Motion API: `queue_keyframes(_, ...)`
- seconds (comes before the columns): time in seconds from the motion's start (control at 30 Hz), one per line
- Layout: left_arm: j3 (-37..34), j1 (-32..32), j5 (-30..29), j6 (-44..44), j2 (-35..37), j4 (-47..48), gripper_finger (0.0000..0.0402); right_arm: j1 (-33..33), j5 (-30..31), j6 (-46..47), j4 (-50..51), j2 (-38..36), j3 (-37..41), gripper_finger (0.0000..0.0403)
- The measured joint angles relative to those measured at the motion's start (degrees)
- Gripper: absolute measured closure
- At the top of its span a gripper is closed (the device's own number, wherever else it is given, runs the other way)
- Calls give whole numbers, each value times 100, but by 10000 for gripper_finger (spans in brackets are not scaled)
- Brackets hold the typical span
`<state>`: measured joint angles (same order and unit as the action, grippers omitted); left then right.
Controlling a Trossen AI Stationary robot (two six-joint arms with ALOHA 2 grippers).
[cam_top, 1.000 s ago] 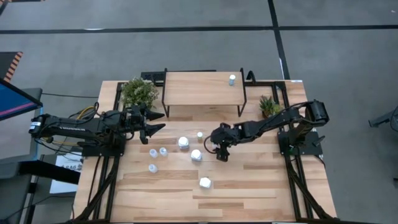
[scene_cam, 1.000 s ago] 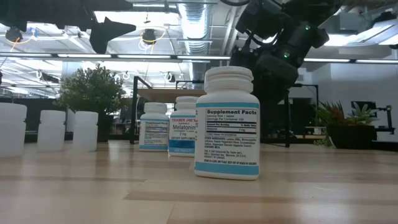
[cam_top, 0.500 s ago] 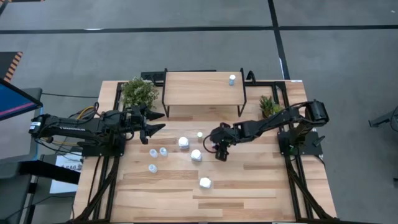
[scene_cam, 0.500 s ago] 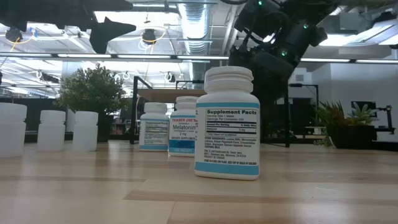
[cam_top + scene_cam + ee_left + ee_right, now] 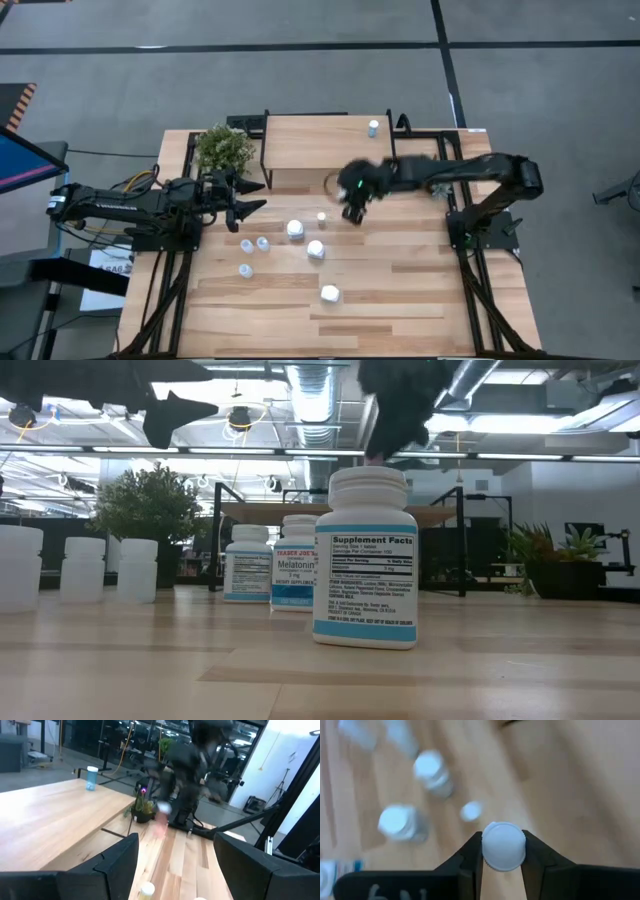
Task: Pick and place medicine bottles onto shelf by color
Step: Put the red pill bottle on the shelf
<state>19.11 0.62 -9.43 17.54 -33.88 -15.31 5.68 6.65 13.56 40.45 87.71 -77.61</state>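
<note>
My right gripper (image 5: 503,845) is shut on a small bottle with a pale round cap (image 5: 503,840) and hangs above the table just in front of the shelf (image 5: 325,142); it is blurred in the high view (image 5: 352,205). One pale-blue bottle (image 5: 373,127) stands on the shelf's right end. Three larger white bottles (image 5: 294,229) (image 5: 315,249) (image 5: 329,293), a tiny one (image 5: 322,215) and three small pale ones (image 5: 246,244) stand upright on the table. My left gripper (image 5: 248,195) waits open at the table's left, touching nothing. My right gripper pinches the small bottle at its cap's rim (image 5: 489,849) between the two fingers (image 5: 472,854). The fingers point down from above. The bottle is upright below them, clear of the table; its body is hidden under the cap.
A bushy plant (image 5: 224,148) stands left of the shelf and a small potted plant (image 5: 431,170) right of it. The front half of the table (image 5: 400,310) holds a white bottle and a small pale one.
My right gripper has taken up the small bottle from the table right of the white bottles. It has risen and swung fast toward the far edge, up to the shelf's front. The bottle is now lifted clear. The other bottles have stayed where they were.
</note>
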Motion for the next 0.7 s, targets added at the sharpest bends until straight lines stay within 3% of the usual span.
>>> queue_keyframes(0.33,0,0,0,9,1,44,156,1453,146,-55,480,-694,-355,302)
queue_keyframes(0.53,0,0,0,11,0,44,156,1854,146,29,990,-346,-351,301)
queue_keyframes(0.7,0,0,0,13,-1,44,156,2007,496,145,994,40,-349,301)
